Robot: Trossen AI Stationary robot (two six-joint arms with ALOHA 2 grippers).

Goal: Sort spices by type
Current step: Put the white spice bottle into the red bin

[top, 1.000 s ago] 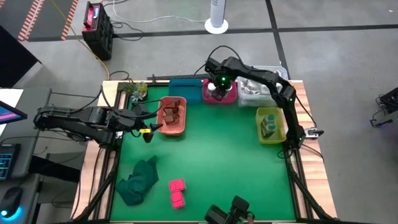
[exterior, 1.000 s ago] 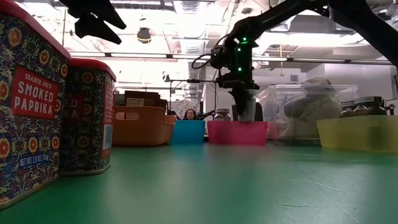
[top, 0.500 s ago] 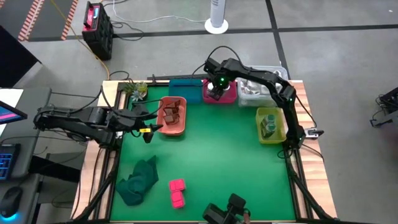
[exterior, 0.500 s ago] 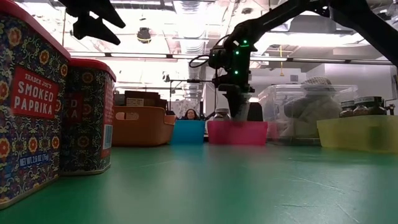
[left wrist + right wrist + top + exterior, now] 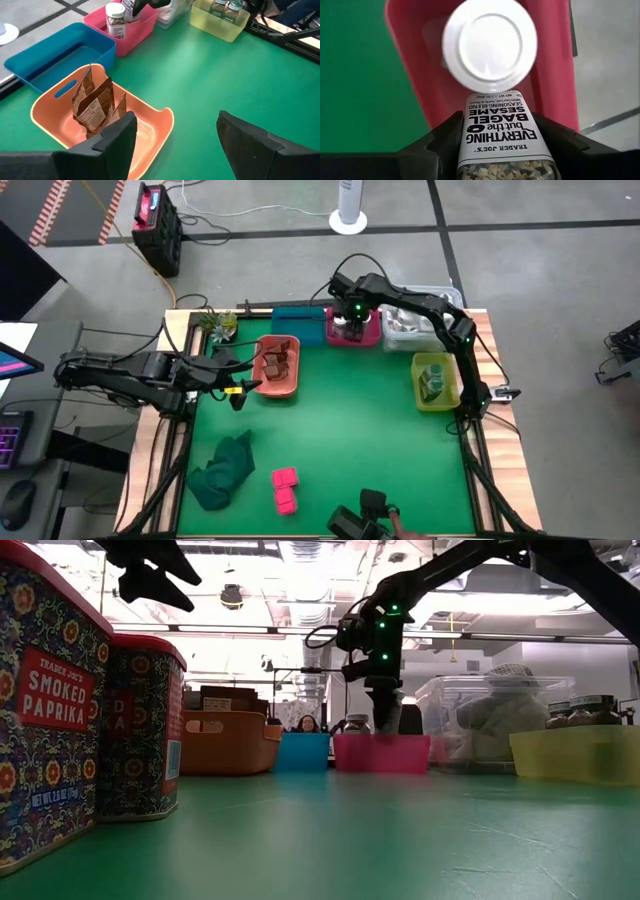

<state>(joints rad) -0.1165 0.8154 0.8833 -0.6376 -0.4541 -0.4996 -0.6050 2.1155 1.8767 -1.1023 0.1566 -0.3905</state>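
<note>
- Right gripper (image 5: 492, 137) holds the sesame jar (image 5: 497, 135) over the pink bin (image 5: 362, 335), far centre.
- Second white-topped jar (image 5: 490, 45) stands alongside; free space lies beside it.
- Left gripper (image 5: 175, 142) wide open, empty, near the orange bin (image 5: 155, 125).

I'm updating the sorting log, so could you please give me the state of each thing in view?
Right gripper: shut on bagel-seasoning jar, over pink bin.
White-lidded jar: upright in pink bin.
Left gripper: open, empty.
Orange bin: holds brown packets.
Blue bin: empty.

Glossy plastic pink bin (image 5: 410, 75), smooth white jar lid (image 5: 490, 46), paper label (image 5: 497, 131).
</note>
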